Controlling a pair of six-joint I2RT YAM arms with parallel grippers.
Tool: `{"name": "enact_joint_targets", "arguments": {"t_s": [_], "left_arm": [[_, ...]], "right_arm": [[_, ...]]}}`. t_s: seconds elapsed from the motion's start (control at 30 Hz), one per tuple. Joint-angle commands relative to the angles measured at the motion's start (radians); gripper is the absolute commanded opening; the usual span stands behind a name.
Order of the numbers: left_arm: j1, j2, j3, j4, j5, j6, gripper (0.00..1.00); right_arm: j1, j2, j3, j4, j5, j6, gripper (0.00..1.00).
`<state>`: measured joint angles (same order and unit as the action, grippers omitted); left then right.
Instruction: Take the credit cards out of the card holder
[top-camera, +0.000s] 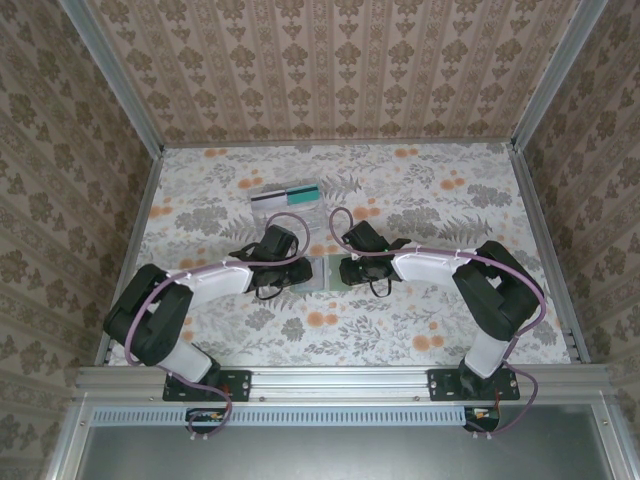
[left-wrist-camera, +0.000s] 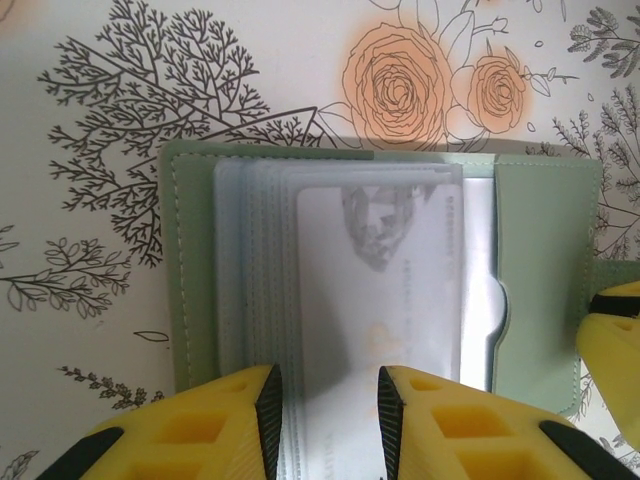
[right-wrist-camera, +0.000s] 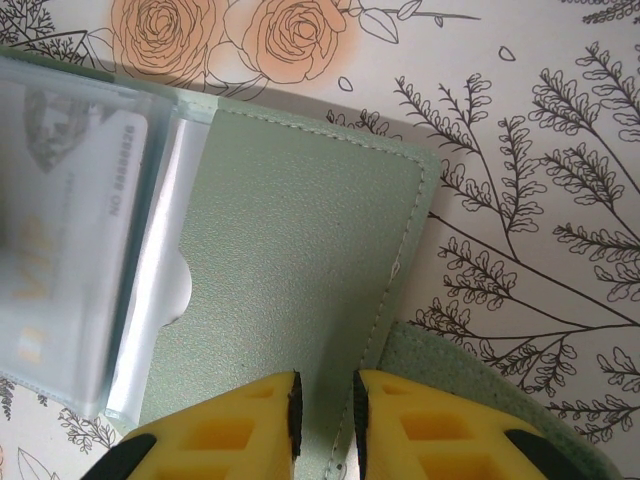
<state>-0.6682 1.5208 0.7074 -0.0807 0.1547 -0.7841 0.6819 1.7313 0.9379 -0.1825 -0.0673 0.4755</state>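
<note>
Left claw straddles sleeved card; right claw pinches card holder.

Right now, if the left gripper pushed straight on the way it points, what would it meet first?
Probably the clear sleeves of the open card holder: the left gripper frames their near edge with parted fingers, a pale card inside. Depth is unclear.
</note>
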Motion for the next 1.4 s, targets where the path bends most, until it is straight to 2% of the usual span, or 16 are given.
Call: {"name": "enact_joint_targets", "arguments": {"t_s": [0.0,0.3,0.67,0.93,1.17,1.37], "left_arm": [[-0.010,-0.039,0.001,-0.002,0.017,0.024,0.34],[-0.015,-0.008,0.001,-0.005,0.014,0.030,0.34],[-0.013,-0.012,0.006,-0.061,-0.044,0.048,0.34],[-0.021,0.020,-0.004,0.016,0.026,0.037,0.34],[-0.022,-0.043,-0.030,0.127,0.125,0.017,0.33],[-0.033,-0.071,-0.023,0.154,0.158,0.025,0.34]], "right_arm": [[0.007,0.012,0.023,0.002,-0.020,0.010,0.25],[0.006,0.010,0.024,-0.001,-0.016,0.010,0.25],[0.006,0.010,0.020,0.001,-0.017,0.012,0.25],[0.007,0.014,0.019,0.004,-0.019,0.015,0.25],[0.007,0.014,0.015,0.008,-0.019,0.018,0.25],[0.005,0.015,0.013,0.011,-0.020,0.021,0.25]]}}
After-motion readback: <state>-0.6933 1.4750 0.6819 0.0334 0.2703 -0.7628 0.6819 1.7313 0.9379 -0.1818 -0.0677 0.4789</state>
